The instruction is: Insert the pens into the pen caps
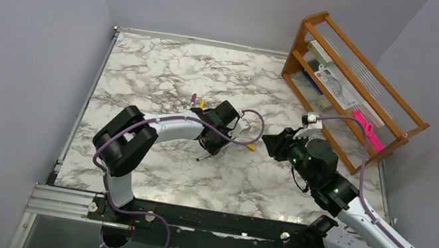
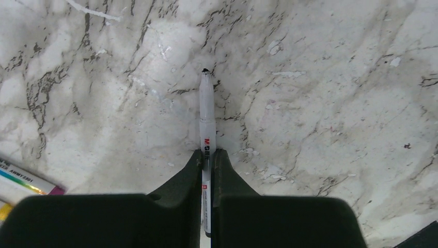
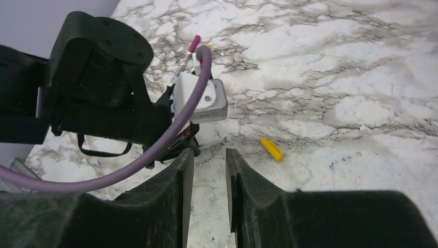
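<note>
Left gripper (image 2: 207, 155): we found its jaws shut on the pen (image 2: 206, 113), clamping the rear half of the barrel. The dark tip end projected forward, free.
Right gripper (image 3: 209, 155): its jaws stood part open with nothing between them, aimed nearly sideways toward the left gripper.
Pen location: near the middle of the surface. We could not tell whether it was lifted or lay on the marble.
Cap location: a yellow cap (image 3: 271, 149) lay on its side just right of the middle, between the two grippers and touching neither.
Other pens: two more (image 1: 197, 101) lay together just past the left wrist, toward the far edge. One had a magenta end and one a yellow end.
Pen handling: we judged it light, stiff and smooth. A slim barrel can twist or slide in the pads, so the grip belonged well back, leaving the tip length exposed.
Cap handling: we judged it very light and prone to roll or skid. It should be taken across its body, with the mouth unobstructed. We could not tell which end was the open one.
Edges: a wooden rack (image 1: 298, 46) occupied the far right corner, and walls closed the left, far and right edges.
Open room: bare marble lay toward the near edge and the far left corner. The grippers were close, so we judged collision between them the main hazard.
</note>
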Controlling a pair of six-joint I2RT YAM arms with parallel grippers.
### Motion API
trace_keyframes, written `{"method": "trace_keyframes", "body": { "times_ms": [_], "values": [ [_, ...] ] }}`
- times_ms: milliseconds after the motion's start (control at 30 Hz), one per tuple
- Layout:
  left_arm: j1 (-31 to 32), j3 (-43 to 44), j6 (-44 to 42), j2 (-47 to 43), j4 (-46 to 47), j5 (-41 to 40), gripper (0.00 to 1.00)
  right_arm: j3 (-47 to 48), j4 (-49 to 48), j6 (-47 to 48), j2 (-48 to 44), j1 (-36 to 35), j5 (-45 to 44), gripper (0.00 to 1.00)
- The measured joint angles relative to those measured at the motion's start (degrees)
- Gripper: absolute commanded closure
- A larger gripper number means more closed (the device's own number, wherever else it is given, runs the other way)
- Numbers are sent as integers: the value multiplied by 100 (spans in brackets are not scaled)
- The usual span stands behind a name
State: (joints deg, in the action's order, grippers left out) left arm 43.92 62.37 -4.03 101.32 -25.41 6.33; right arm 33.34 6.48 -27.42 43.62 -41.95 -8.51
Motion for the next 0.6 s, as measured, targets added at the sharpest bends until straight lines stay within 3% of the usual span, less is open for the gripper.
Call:
{"method": "trace_keyframes", "body": {
  "times_ms": [167,367,600],
  "values": [
    [35,-114,306,-83,321,387,100,0,306,-356,-146,0,-636,72],
    [46,-612,737,-885,1314,973,100,35,496,-544,-195,2,-914,68],
    [46,-1082,1191,-1725,2865,1668,100,35,595,-610,122,2,-723,50]
  ]
}}
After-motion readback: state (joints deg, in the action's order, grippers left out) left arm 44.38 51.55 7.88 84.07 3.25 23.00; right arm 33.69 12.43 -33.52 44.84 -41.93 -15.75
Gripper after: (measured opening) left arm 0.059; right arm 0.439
